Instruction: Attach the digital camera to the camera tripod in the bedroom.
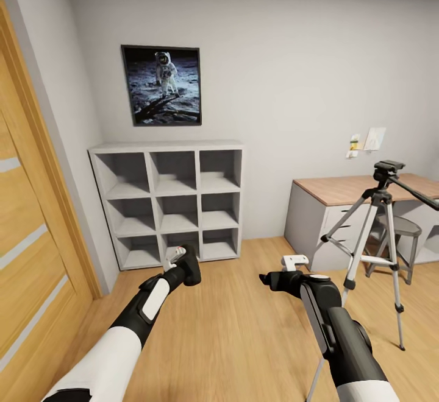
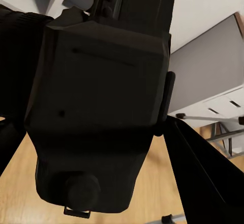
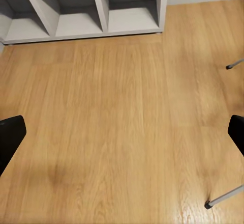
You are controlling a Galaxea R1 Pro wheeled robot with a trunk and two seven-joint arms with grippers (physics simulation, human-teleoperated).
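Holding digital camera [image 2: 96, 107] in left tool [image 1: 183, 263], right tool [image 1: 274, 280] wide, no legible writing.

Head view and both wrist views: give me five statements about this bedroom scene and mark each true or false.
1. The left claw grips the digital camera. True.
2. The camera tripod lies flat on the floor. False: it stands upright on spread legs.
3. The right claw holds a book. False: it is open over bare wood floor.
4. The cubby shelves stand under the astronaut picture. True.
5. The digital camera already sits on the tripod head. False: the head is bare.
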